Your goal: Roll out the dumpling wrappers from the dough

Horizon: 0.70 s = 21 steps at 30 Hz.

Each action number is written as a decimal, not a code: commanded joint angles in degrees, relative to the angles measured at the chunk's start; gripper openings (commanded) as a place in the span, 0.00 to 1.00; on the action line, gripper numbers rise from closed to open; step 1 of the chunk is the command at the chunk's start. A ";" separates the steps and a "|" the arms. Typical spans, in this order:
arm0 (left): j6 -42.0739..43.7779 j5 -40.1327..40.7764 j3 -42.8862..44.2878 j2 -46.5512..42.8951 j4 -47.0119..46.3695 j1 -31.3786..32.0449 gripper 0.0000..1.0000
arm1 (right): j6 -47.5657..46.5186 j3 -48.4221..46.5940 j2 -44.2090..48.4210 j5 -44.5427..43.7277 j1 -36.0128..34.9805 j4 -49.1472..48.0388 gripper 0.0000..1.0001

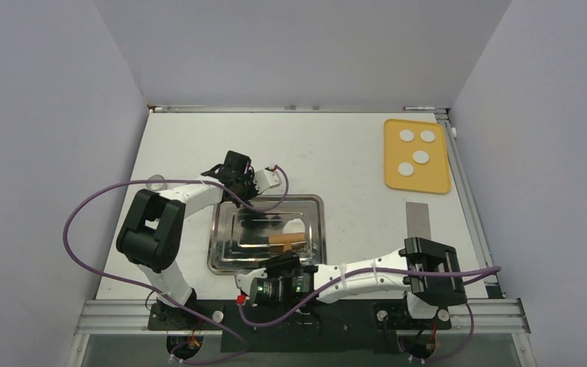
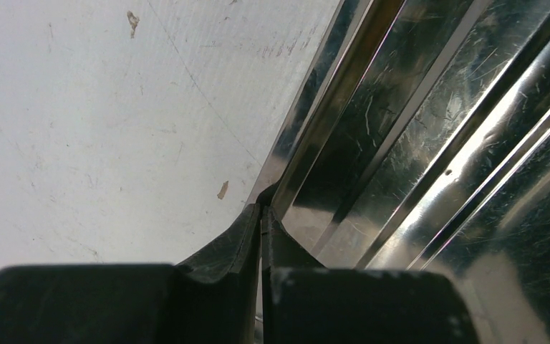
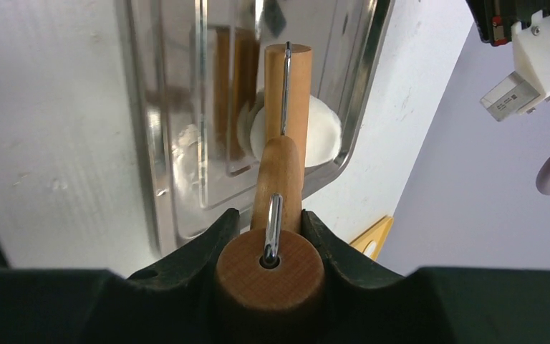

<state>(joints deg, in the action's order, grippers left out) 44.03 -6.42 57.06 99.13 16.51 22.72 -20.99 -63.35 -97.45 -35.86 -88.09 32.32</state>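
Across the top view, table (image 1: pixel 336 153): a white surface is seen between grey walls, with both arm bases at the bottom edge.
Tray (image 1: pixel 322 222): a shiny metal tray is set at the centre of the top view, just above the bases.
Yellow board (image 1: pixel 432 180): it is laid flat in the upper right of the top view, well apart from the tray.
Left gripper (image 2: pixel 261 211): its fingers are pressed together, with the tips at the tray's upper left rim in the top view. Whether the rim is pinched between them cannot be told.
Right gripper (image 3: pixel 271 236): it is clamped on the wooden handle of the rolling pin, at the tray's lower edge in the top view.
Rolling pin (image 3: pixel 279 172): its tan roller is held inside the tray, on top of the dough.
Dough (image 3: pixel 322 132): a white piece is pressed under the roller, in the right part of the tray.
Dumpling wrappers (image 1: pixel 421 157): four small white discs are spread over the upper part of the yellow board, none touching.
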 commanded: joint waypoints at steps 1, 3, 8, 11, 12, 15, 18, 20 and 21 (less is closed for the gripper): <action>-0.88 -0.60 -1.40 2.19 8.01 -0.37 0.00 | 7.47 2.66 0.47 7.14 -2.54 8.57 0.08; -0.80 -0.47 -1.34 2.16 7.98 -0.39 0.00 | 5.87 3.18 0.70 7.14 -1.28 6.59 0.08; -0.66 -0.42 -1.53 2.01 7.90 -0.38 0.00 | 0.02 1.86 -0.92 6.41 3.86 2.76 0.08; -0.46 -0.44 -1.65 1.79 7.79 -0.38 0.00 | 0.05 0.40 -0.73 6.54 3.80 4.09 0.08; -0.37 -0.45 -1.73 1.69 7.82 -0.38 0.00 | 0.64 0.05 -0.25 6.45 2.94 4.94 0.08; 0.11 -0.53 -1.86 1.53 7.80 -0.39 0.00 | 3.07 -0.86 3.17 6.27 0.62 6.49 0.08; 1.80 -1.08 -1.68 1.53 8.55 -0.37 0.00 | 2.43 -2.93 8.89 5.57 1.41 5.11 0.08; 3.85 -1.41 -1.35 1.33 9.77 -0.35 0.00 | -0.48 -3.92 12.35 5.15 3.22 2.52 0.08; 4.97 -1.51 -1.30 1.03 9.85 -0.51 0.00 | -2.43 -4.06 13.61 4.77 4.34 1.05 0.08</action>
<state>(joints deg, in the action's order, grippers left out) 46.30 -5.10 57.04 99.13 16.95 22.20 -19.27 -63.16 -92.44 -30.65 -86.65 36.29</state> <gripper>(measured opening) 0.003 0.300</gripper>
